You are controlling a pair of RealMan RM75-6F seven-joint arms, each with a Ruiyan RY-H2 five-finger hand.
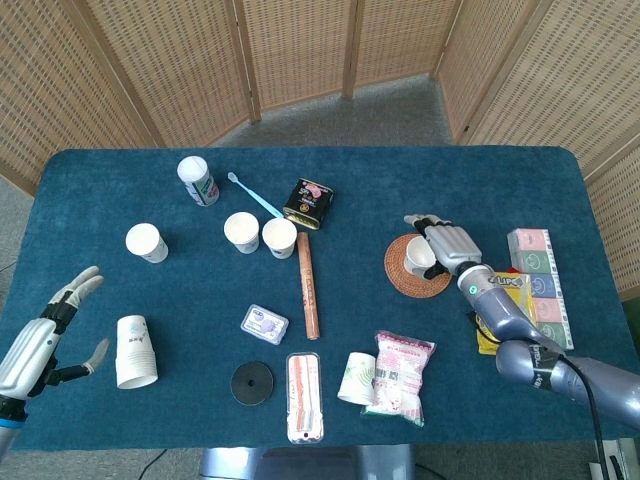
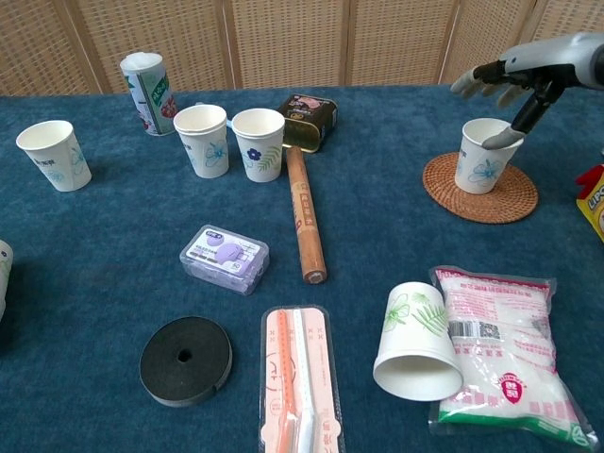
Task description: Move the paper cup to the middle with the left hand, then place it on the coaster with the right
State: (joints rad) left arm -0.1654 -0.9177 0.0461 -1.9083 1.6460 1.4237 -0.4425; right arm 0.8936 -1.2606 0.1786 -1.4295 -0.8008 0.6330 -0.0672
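Wicker screens stand behind a blue desk. Near its right edge, the paper cup (image 2: 485, 157) stands upright on the coaster (image 2: 480, 189). The right hand (image 2: 514, 74) hovers above it, fingers spread, empty; the left hand (image 1: 45, 335) is likewise spread. Thin, light and crushable, the cup probably wants gentle side grips.

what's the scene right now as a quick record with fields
cup: paper cup upright on the coaster
right hand: right hand above the cup, fingers spread, holding nothing
left hand: left hand open at the table's left edge, beside a cup stack
task state: cup sits on the coaster
nearby: tipped cup beside a sealed bag
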